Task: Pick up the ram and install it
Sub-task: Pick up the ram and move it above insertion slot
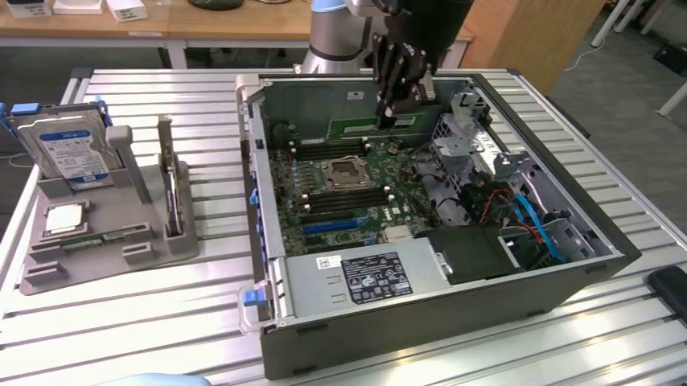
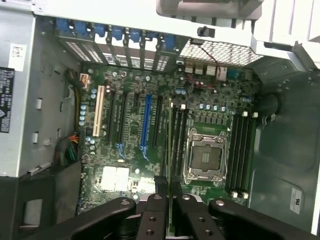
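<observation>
My gripper (image 1: 390, 119) hangs over the open computer case, shut on the ram (image 1: 359, 126), a long green stick held level above the motherboard (image 1: 322, 205). In the wrist view the ram (image 2: 170, 145) shows edge-on as a thin line between the black fingers (image 2: 156, 200) of the gripper (image 2: 169, 186). It hovers just beside the dark memory slots (image 2: 179, 132) next to the processor socket (image 2: 205, 157). More slots (image 2: 240, 150) lie on the socket's other side. The stick is above the board, not seated.
On the exterior view's left, a grey holder (image 1: 161, 241) carries the silver hard drive (image 1: 70, 149), a square processor chip (image 1: 64, 219) and another green stick (image 1: 108, 238). The case walls (image 1: 257, 161), drive cage (image 1: 467, 129), cables (image 1: 532, 217) and power supply (image 1: 365, 277) surround the board.
</observation>
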`<state>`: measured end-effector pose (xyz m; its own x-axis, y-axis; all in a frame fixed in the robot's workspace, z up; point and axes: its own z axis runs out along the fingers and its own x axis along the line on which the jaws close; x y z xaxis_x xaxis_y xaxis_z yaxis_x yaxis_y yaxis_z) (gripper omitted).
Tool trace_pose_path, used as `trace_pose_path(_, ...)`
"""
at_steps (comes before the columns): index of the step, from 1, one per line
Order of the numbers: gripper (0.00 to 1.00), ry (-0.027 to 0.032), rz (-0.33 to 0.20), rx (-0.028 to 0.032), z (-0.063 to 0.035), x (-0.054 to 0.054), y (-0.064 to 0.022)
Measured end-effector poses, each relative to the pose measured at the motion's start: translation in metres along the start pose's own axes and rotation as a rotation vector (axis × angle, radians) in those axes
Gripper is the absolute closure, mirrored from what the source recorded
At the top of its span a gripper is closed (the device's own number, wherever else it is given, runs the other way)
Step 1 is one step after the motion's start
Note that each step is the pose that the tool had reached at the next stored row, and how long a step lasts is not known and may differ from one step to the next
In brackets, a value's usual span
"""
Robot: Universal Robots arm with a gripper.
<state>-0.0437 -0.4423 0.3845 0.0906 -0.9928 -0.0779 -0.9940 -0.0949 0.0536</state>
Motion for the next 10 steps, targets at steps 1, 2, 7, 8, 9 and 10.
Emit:
trace_pose_path(1, 0.87, 0.0001, 0.001, 0.0008, 0.0003, -0.002, -0.0001)
trace_pose_path(2, 0.87, 0.0001, 0.003, 0.0016, 0.0007, -0.003, -0.0003)
trace_pose_path(7, 0.87, 0.0013, 0.009, 0.0063, 0.0025, -0.012, -0.0012)
trace_pose_path(8, 0.87, 0.0014, 0.011, 0.0073, 0.0029, -0.013, -0.0014)
trace_pose_path(9, 0.87, 0.0015, 0.012, 0.0083, 0.0033, -0.015, -0.0016)
trace_pose_path(10, 0.87, 0.0016, 0.013, 0.0092, 0.0036, -0.017, -0.0018)
